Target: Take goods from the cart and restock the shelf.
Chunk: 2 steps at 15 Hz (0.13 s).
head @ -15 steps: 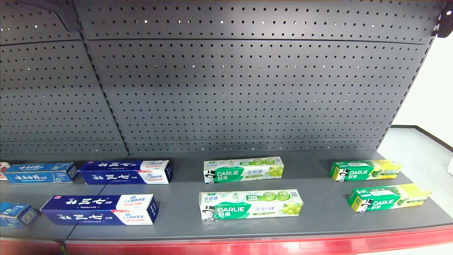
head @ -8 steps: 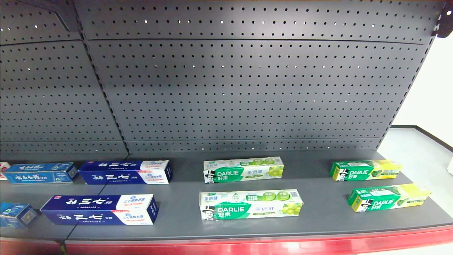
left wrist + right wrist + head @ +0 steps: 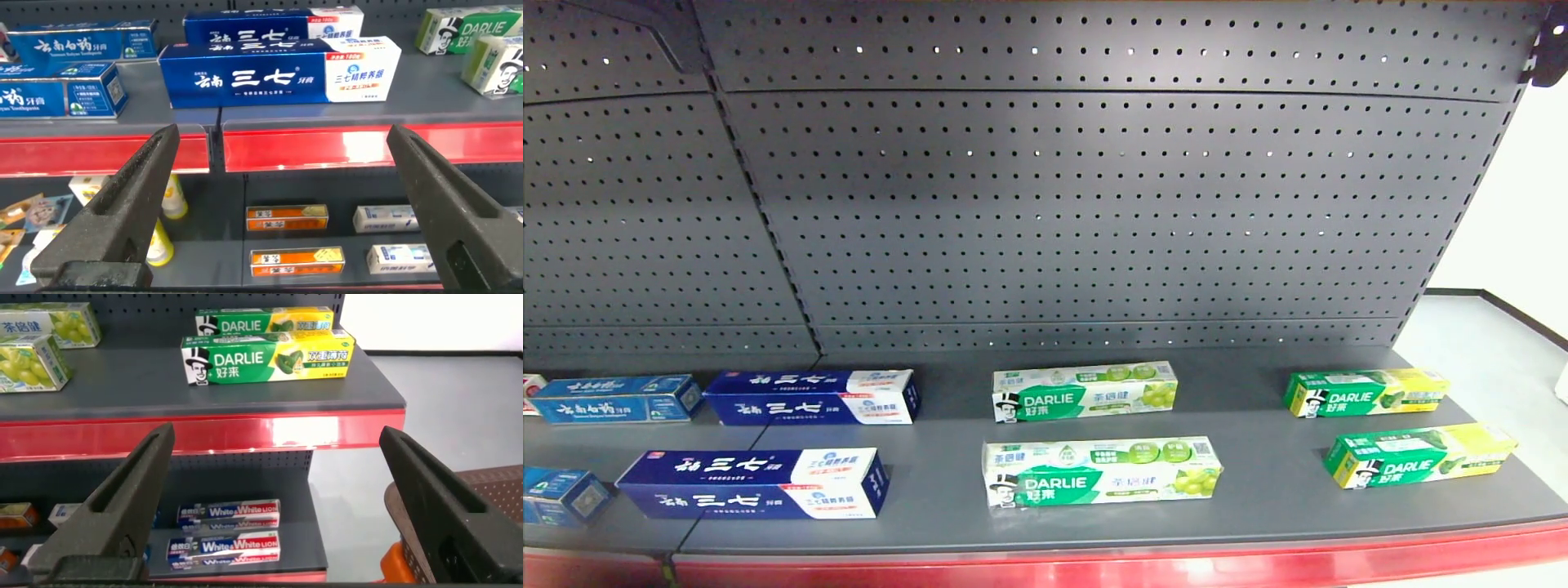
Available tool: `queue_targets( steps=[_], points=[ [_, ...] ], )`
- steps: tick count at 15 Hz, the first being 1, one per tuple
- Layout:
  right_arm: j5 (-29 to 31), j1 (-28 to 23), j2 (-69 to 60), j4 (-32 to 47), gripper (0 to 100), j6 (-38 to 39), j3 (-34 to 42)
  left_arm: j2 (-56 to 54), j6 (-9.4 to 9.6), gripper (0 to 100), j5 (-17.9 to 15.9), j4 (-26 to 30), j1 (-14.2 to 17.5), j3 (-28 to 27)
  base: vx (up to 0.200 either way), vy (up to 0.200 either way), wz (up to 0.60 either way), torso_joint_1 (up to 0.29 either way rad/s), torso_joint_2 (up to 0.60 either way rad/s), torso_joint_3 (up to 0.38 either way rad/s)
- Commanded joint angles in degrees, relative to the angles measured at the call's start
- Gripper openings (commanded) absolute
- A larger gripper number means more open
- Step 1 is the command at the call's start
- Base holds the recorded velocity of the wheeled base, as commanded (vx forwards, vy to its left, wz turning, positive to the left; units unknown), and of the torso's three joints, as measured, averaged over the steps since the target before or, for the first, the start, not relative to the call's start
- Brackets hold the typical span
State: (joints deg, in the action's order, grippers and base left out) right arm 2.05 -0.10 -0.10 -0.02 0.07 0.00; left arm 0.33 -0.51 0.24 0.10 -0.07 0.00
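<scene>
Both arms hang low in front of the shelf [image 3: 947, 498], and I am holding nothing. The left gripper [image 3: 282, 137] has its jaws spread wide, facing the red front edge [image 3: 327, 149] below two dark blue boxes [image 3: 756, 483]. The right gripper [image 3: 278, 433] is just as wide and empty, facing the same edge below two green-yellow boxes [image 3: 1421, 454]. From the head I see the goods lying flat on the grey deck in pairs, one box near the front and one behind it. The light blue boxes [image 3: 617, 398] are at the far left, and the dark blue pair is beside them. The pale green boxes [image 3: 1103, 472] sit in the middle, and the green-yellow pair is at the right end. The two blue pairs are close together, the other pairs well apart from each other. Behind them rises a perforated back panel [image 3: 1094, 212]. Under the red edge a lower shelf [image 3: 301, 531] carries small orange boxes [image 3: 288, 217] on the left arm's side and blue-white boxes [image 3: 229, 513] on the right arm's side.
</scene>
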Motion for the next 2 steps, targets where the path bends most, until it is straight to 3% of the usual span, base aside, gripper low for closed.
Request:
queue_targets(
  steps=[1, 2],
  points=[
    [-0.03, 0.01, 0.10, 0.02, 100, -0.07, 0.00, 0.02, -0.02, 100, 0.02, -0.01, -0.01, 0.00, 0.000, 0.000, 0.00, 0.000, 0.00, 0.000],
    [-0.03, 0.10, 0.10, 0.02, 100, 0.01, 0.00, 0.02, -0.02, 100, 0.02, -0.01, -0.01, 0.00, 0.000, 0.000, 0.00, 0.000, 0.00, 0.000]
  ],
)
